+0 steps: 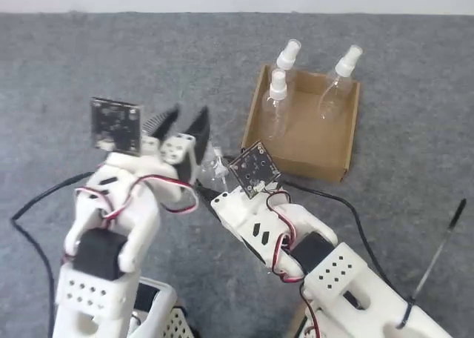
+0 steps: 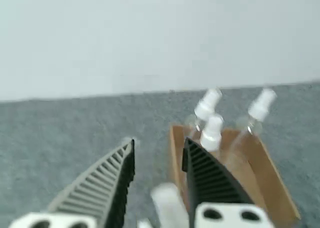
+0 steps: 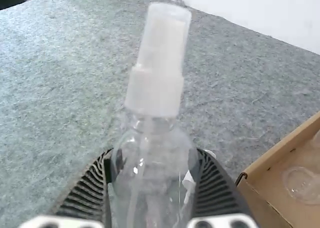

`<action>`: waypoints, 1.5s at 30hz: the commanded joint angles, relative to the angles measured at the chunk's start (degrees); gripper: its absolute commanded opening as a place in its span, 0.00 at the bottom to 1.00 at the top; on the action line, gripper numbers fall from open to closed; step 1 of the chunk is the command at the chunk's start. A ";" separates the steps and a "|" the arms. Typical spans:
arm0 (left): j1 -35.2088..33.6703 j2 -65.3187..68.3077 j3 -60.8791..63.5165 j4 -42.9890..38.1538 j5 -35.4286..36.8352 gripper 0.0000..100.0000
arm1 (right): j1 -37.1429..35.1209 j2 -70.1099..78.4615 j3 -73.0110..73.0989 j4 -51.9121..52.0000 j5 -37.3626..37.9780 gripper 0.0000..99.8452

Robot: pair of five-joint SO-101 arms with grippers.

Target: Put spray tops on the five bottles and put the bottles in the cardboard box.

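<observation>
R tool (image 3: 156,160) clamps capped bottle (image 3: 152,133); L tool (image 2: 158,143) gapes just beside.

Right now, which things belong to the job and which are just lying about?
Job: box; three topped bottles in it; fourth bottle in the right gripper; open left gripper.
Lying about: cable; mat.

The bench (image 1: 89,56) is covered in grey felt-like cloth, matt and rough with a fuzzy nap. The cardboard box (image 1: 311,166) is plain brown card with a dull finish (its inner floor looks just as matt). The bottle (image 3: 152,173) is clear, glossy plastic, and its spray top (image 3: 157,63) is smooth white plastic. The left gripper (image 2: 158,143) and right gripper (image 3: 156,155) have matt, dark, ribbed fingers (image 2: 210,178) on smooth white plastic bodies.
</observation>
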 commanded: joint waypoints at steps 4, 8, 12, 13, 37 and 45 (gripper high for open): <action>-5.71 -0.62 -5.58 -0.18 -2.90 0.10 | 0.66 -2.33 -0.53 -1.45 -0.70 0.01; -3.52 -0.62 -1.80 -0.35 -5.71 0.08 | 0.66 -2.33 -0.53 -1.36 -0.70 0.01; 0.44 -0.70 0.92 -0.26 -7.47 0.08 | 0.66 -2.33 -0.53 -1.27 -0.70 0.01; 1.32 -0.70 1.63 -0.26 -7.82 0.08 | 0.66 -2.33 -0.53 -1.27 -0.70 0.01; 2.73 -0.79 -4.26 8.35 -11.43 0.08 | 0.84 -2.24 -0.53 -1.27 -0.70 0.01; -5.27 0.79 -6.29 7.82 -12.31 0.13 | 0.84 -2.24 -0.53 -1.27 -0.70 0.01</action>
